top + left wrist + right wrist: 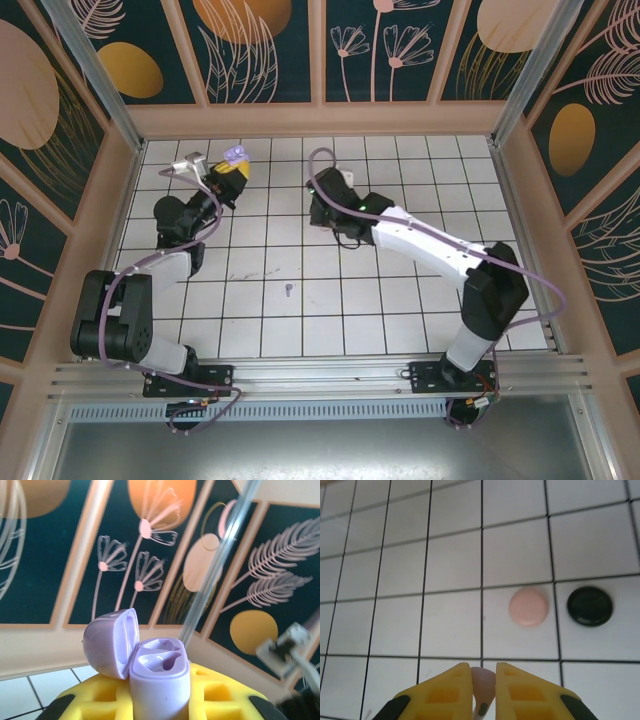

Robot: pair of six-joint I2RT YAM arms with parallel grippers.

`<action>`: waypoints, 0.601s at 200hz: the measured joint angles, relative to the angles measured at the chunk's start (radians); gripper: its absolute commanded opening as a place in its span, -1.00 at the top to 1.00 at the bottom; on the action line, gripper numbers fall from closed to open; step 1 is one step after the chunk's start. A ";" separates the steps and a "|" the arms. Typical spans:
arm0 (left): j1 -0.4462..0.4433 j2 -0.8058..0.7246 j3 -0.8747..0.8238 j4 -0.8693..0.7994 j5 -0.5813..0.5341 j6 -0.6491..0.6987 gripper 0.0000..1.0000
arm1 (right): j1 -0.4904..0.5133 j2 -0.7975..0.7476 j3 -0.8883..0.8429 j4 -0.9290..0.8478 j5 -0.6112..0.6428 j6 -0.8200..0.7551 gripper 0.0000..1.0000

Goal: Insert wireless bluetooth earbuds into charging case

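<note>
Between the left gripper's yellow pads sits one purple charging case, clamped, its lid swung open and its two sockets empty. Over the tiles the right gripper pinches one pale pinkish earbud. Beyond lie two closed round cases side by side, one pink case and one black case. One tiny purplish earbud lies alone mid-table.

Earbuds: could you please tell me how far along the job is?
Done: purple case open in left claw, slots empty. In hand: right claw pinches one earbud. Left: seating it and the loose earbud; pink case and black case lie shut.
</note>
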 measured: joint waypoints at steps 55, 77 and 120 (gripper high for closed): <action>-0.141 0.018 -0.051 0.060 0.058 0.159 0.96 | -0.085 -0.172 -0.042 0.105 -0.047 -0.186 0.71; -0.189 0.048 -0.071 0.084 0.077 0.222 0.96 | -0.108 -0.238 -0.075 0.163 -0.113 -0.267 0.71; -0.262 0.108 -0.060 0.101 0.138 0.302 0.97 | -0.116 -0.315 -0.131 0.254 -0.275 -0.415 0.71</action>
